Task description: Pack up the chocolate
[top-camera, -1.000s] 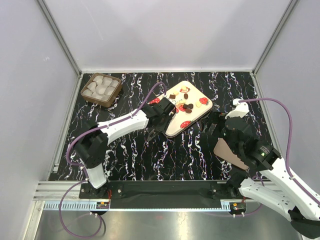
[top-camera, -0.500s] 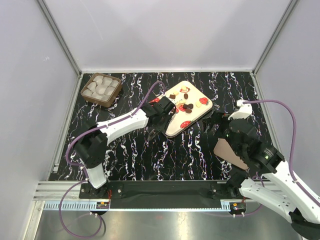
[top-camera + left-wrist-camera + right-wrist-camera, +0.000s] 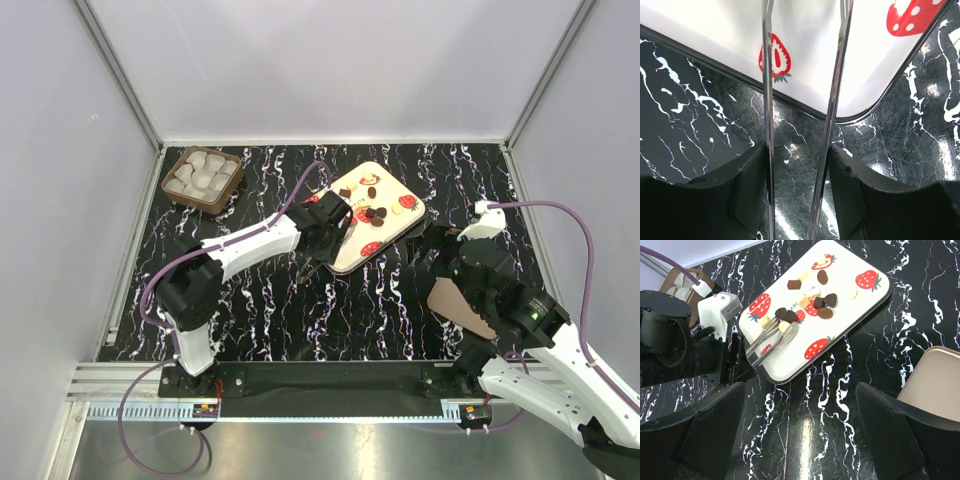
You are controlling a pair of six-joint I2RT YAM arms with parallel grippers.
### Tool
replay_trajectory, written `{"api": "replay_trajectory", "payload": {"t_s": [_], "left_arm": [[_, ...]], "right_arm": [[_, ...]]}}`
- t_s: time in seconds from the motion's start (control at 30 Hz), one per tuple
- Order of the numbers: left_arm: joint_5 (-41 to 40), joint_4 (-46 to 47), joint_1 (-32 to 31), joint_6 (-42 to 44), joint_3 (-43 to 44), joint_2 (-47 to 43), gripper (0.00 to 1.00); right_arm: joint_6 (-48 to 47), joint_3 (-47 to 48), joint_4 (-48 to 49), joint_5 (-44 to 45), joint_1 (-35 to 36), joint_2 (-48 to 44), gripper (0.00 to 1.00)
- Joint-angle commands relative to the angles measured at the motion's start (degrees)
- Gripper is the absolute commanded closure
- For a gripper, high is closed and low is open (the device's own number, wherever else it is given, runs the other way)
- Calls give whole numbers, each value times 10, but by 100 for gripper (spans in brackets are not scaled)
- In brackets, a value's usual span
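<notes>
A: Where is the chocolate (image 3: 822, 302) sitting?

B: It is lying scattered on the white strawberry-printed tray (image 3: 790, 360), with dark, tan and cream bits bunching mostly toward the middle and far side. The tray is resting on the black marbled table (image 3: 380, 310).

A: What is the left gripper (image 3: 798, 165) doing?

B: It is clamping a pair of metal tongs (image 3: 767, 75) between its fingers, just off the tray's near corner. The tongs are reaching in over the tray with their two blades standing apart (the left wrist view is cutting off the tips). In the right wrist view the tips are sitting right by a cream piece beside two dark ones. I cannot tell whether they are pinching it.

A: And the right gripper (image 3: 800, 405)?

B: It is hovering over the table beside the tray, jaws spreading wide and holding nothing. A tan flat board (image 3: 940, 385) is lying near it, on the right.

A: The box?

B: The brown box (image 3: 190, 204) of white paper cups (image 3: 205, 178) is sitting in the far left corner, well apart from the tray.
</notes>
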Motion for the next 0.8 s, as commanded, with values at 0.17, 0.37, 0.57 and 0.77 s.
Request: {"api": "replay_trajectory", "payload": {"t_s": [0.17, 0.37, 0.57, 0.77], "left_arm": [[11, -1, 7, -6, 38, -11, 53], [-3, -42, 6, -1, 71, -42, 55], [-5, -75, 6, 1, 98, -70, 57], [-25, -102, 9, 12, 122, -93, 57]], "right_arm": [[3, -3, 9, 22, 0, 0, 0], [5, -5, 13, 16, 0, 0, 0], [8, -5, 14, 11, 1, -1, 0], [14, 0, 13, 2, 1, -3, 0]]}}
